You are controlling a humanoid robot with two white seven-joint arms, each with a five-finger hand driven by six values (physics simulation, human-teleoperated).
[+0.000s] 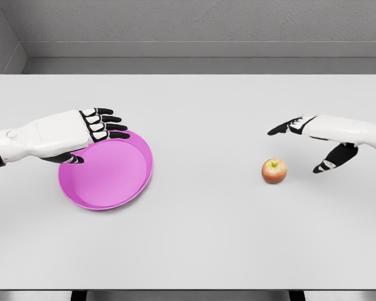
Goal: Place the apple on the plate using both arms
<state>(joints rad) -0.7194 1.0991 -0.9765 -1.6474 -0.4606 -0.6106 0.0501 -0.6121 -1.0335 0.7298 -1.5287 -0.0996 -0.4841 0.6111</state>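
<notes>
While the apple (274,170) sits alone on the white desk (200,238), right of the middle, the pink plate (113,179) lies well apart from it on the left. The left hand (81,133) hangs over the plate's upper left rim and hides that part of it; its fingers (109,122) are slightly spread and hold nothing, and I cannot tell if the thumb touches the rim. The right hand (316,141) is near the apple, just to its right and above, not touching. Its fingers are opened wide, thumb pointing down, empty. Both forearms are cut off by the picture's edges.
</notes>
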